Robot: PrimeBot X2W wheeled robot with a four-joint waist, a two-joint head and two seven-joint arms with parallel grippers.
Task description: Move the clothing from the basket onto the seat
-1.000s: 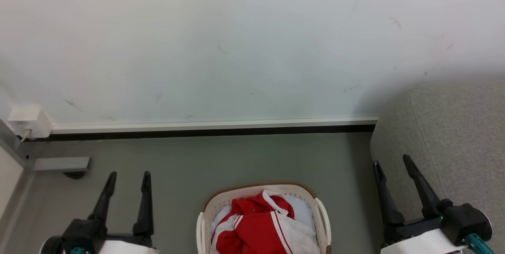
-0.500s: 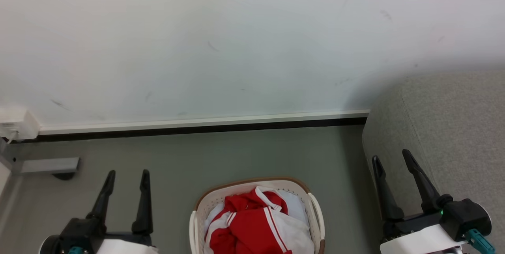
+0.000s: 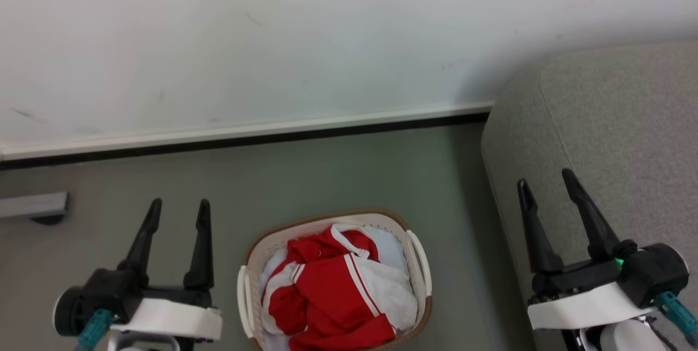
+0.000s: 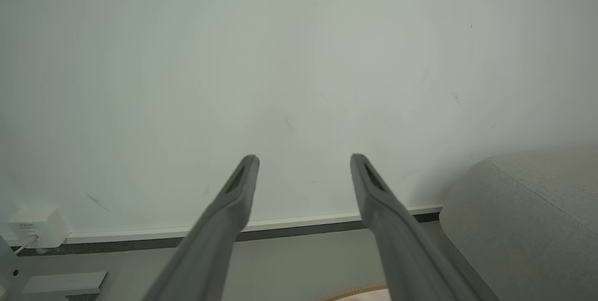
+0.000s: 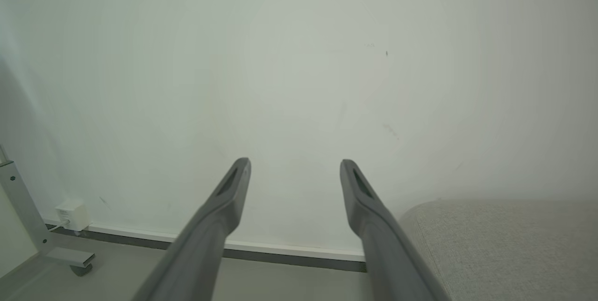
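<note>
Red fabric with white panels, the clothing (image 3: pixel 332 291), is lying crumpled in the basket (image 3: pixel 327 216) at six o'clock in the head view. Since a second ago the whole picture has been sliding up and to the left. That means the head is tipping down and turning toward the seat (image 3: pixel 616 122) at three o'clock, and nothing on the floor is moving. The basket is now showing almost whole, so the robot is probably lining up its first reach. The clothing in view is all still inside the basket. White stripe trim is crossing the heap and a white collar is lying at its twelve o'clock edge. The left gripper (image 3: pixel 180 202) at eight o'clock and the right gripper (image 3: pixel 545 177) at four o'clock are hanging with jaws spread, holding nothing.
</note>
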